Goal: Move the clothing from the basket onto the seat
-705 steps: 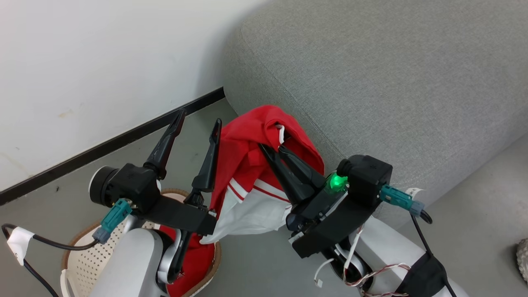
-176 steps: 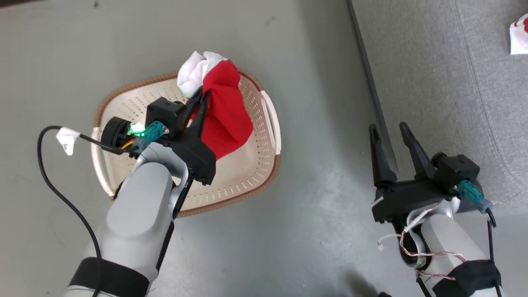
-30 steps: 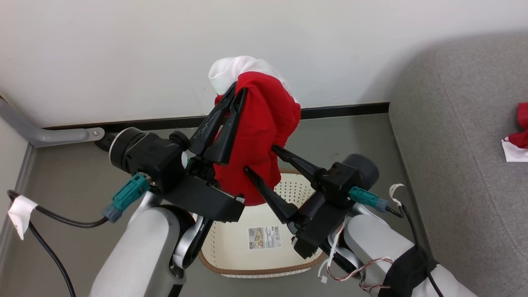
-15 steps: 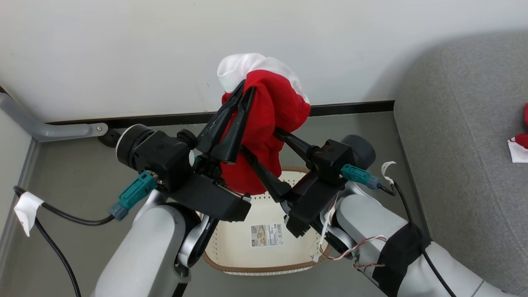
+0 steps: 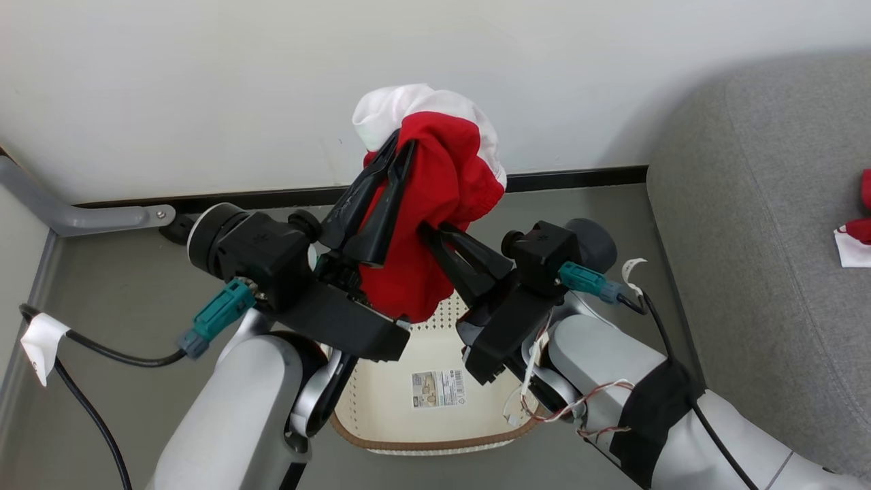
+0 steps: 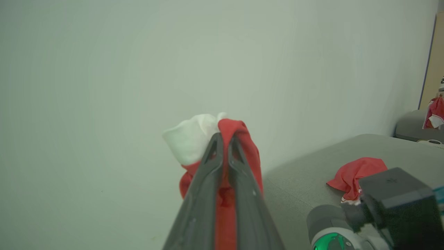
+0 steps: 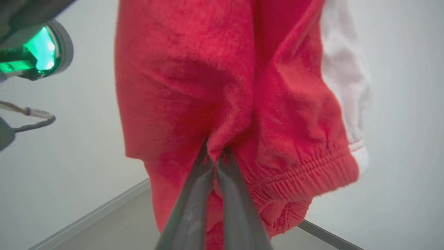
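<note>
A red garment with white parts, the clothing (image 5: 435,184), hangs in the air above the basket (image 5: 435,401). My left gripper (image 5: 400,144) is shut on its upper edge, seen also in the left wrist view as the left gripper (image 6: 223,137) pinching red and white cloth. My right gripper (image 5: 430,231) is shut on a fold lower down; the right wrist view shows the right gripper (image 7: 215,154) with red fabric (image 7: 222,86) bunched between its tips. The cream basket shows its bare bottom with a label sticker (image 5: 435,389). The grey seat (image 5: 762,224) stands at the right.
Another red and white garment (image 5: 854,235) lies on the seat at the right edge, visible too in the left wrist view as a red garment (image 6: 357,172). A white wall (image 5: 204,88) with a dark skirting strip runs behind. Grey floor surrounds the basket.
My right gripper has closed from open onto the hanging red fabric. The garment and both arms have shifted slightly up and left in the picture.
</note>
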Robot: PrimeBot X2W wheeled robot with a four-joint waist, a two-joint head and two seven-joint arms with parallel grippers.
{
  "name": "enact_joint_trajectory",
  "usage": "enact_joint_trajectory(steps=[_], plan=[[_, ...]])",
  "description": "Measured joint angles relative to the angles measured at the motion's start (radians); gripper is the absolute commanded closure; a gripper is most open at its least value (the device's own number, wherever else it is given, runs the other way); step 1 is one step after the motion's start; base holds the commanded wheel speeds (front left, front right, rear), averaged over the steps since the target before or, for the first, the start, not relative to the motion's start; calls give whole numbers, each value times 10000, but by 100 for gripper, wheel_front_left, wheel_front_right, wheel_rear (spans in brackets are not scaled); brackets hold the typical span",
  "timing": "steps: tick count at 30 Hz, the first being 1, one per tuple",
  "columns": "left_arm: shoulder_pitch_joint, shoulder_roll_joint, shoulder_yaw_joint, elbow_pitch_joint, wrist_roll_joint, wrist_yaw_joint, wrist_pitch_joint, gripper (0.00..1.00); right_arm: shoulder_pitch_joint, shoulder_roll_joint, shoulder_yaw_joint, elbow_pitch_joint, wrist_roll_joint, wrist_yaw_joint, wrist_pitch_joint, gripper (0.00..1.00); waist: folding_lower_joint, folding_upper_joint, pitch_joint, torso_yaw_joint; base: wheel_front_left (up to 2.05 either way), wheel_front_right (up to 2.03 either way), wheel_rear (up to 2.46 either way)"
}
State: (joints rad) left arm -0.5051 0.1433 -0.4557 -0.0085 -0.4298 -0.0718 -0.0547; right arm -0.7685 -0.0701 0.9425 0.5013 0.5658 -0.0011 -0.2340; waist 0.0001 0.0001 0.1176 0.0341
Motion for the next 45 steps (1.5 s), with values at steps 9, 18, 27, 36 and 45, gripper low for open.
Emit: enact_joint_trajectory(steps=[9,18,27,36,45], plan=[[0,111,163,232,2,15,-61,58,-19,-2,153,-58,259,-81,-65,100,0,0,21,-193,0,0,0],[0,115,207,476,2,27,-98,0,-23,0,190,-134,468,-144,-142,100,0,0,50,-346,0,0,0],[-22,121,251,642,2,25,-174,0,-58,-2,240,-198,546,-180,-148,100,0,0,115,-409,0,0,0],[-26,215,299,715,4,29,-276,0,-145,0,180,-322,621,-255,-151,100,0,0,69,-603,0,0,0],[29,364,380,825,31,117,-370,0,-127,2,79,-370,681,-299,-151,100,0,0,-33,-1059,0,0,0]])
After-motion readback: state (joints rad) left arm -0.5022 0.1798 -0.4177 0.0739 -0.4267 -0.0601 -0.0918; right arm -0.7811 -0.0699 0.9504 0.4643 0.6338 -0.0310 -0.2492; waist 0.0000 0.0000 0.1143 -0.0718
